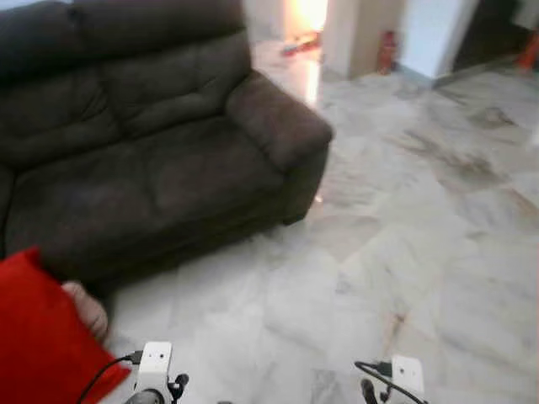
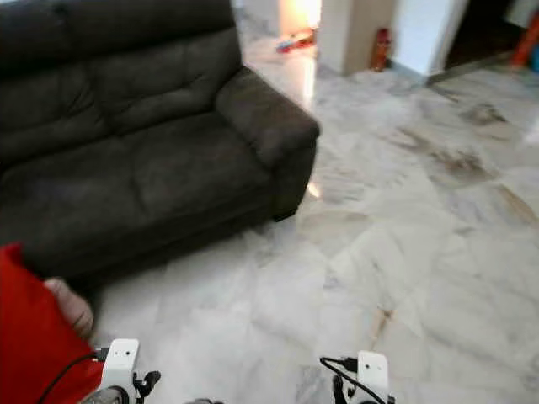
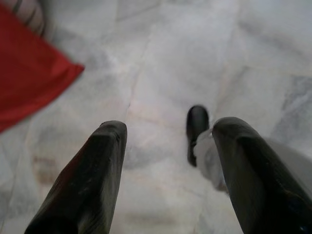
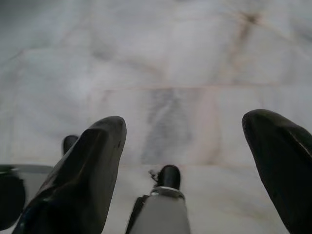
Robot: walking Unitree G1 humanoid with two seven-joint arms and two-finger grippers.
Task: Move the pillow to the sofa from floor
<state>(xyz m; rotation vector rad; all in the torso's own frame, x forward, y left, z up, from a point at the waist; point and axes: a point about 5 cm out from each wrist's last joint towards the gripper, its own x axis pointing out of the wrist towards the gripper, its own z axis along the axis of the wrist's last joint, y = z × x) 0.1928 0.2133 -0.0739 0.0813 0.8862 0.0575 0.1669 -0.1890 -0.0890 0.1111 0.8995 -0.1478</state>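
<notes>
Floor [image 1: 404,252]: pale marble tiles, shiny, with a big bare stretch in the middle.
Sofa [image 1: 143,143]: dark brown and soft, standing at the far left part of the floor. Its seat has nothing on it.
Pillow [image 1: 38,337]: bright red, down on the floor just in front of the sofa, at the near left. I cannot tell which way its long side runs, since part of it is cut off.
Beige thing [image 1: 87,307]: a small soft lump touching the pillow. I cannot tell what it is.
Left gripper [image 3: 165,146]: fingers spread wide, holding nothing, pointing down at the floor. The pillow corner [image 3: 29,73] lies near it, off to its left.
Right gripper [image 4: 183,141]: fingers spread wide, holding nothing, over bare tiles.
Nearer arm: the left one, I think, so it would reach the pillow first.
</notes>
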